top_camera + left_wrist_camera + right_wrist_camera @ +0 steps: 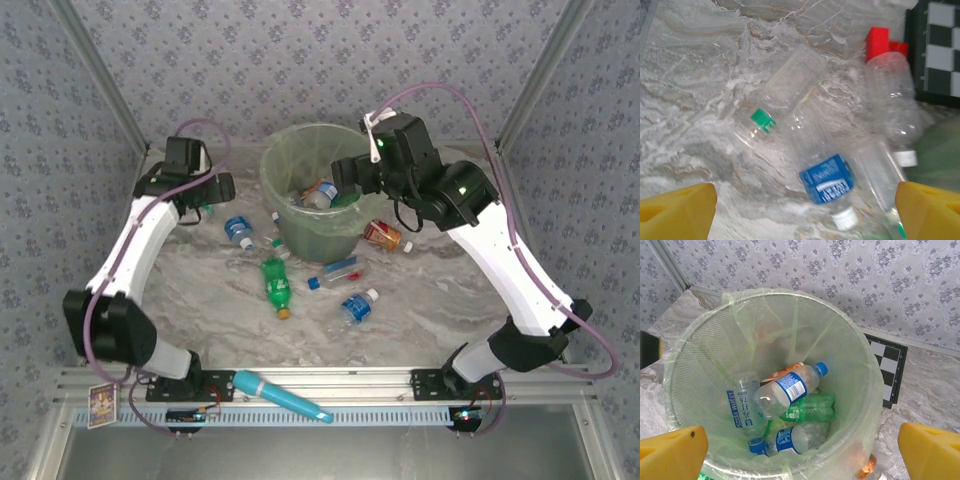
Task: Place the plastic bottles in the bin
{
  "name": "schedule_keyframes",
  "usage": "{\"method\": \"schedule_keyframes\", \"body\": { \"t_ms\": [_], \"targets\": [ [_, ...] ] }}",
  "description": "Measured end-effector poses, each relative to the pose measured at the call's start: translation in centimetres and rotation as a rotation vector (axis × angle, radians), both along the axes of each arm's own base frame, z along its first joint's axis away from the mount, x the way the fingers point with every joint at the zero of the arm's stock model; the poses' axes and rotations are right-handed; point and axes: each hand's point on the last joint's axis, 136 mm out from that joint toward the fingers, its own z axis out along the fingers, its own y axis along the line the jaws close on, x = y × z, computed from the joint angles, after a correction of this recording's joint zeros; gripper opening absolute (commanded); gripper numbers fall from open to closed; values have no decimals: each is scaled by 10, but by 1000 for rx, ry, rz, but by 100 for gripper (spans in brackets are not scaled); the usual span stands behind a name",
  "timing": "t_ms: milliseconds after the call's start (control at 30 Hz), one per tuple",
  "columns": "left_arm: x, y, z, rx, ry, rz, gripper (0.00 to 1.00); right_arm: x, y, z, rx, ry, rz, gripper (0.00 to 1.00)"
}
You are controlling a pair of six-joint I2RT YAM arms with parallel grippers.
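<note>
The pale-green bin [290, 215] stands at the back centre and holds several bottles, among them a blue-capped clear one [787, 389] and a green one [812, 407]. My right gripper [347, 177] hovers open over the bin's rim [867, 375], with nothing between its yellow fingers [672, 450]. My left gripper [213, 198] hangs open above the table left of the bin. Below it lie a green-capped clear bottle [785, 95], a blue-labelled bottle [827, 177] and a white-capped clear bottle [895, 110]. Out on the table lie a green bottle [275, 282], a red-labelled one [340, 270], a blue-labelled one [357, 305] and an orange one [382, 236].
A teal stick [282, 396] rests on the front rail between the arm bases. A checkerboard panel [940, 45] and a red block [879, 42] sit against the back wall behind the left bottles. Patterned walls close in the table on three sides.
</note>
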Motion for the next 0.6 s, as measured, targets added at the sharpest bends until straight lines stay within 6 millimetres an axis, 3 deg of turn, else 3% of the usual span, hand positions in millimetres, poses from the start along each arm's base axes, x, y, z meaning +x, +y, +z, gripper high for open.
{"method": "schedule_keyframes", "body": {
  "t_ms": [200, 400, 600],
  "targets": [
    [42, 10, -34, 108, 83, -24, 92, 0, -13, 2, 4, -6, -27, 100],
    [86, 22, -66, 138, 147, -23, 86, 4, -24, 6, 8, -17, -54, 100],
    [119, 14, -103, 130, 214, -85, 85, 10, -34, 7, 12, -22, -86, 100]
  ]
}}
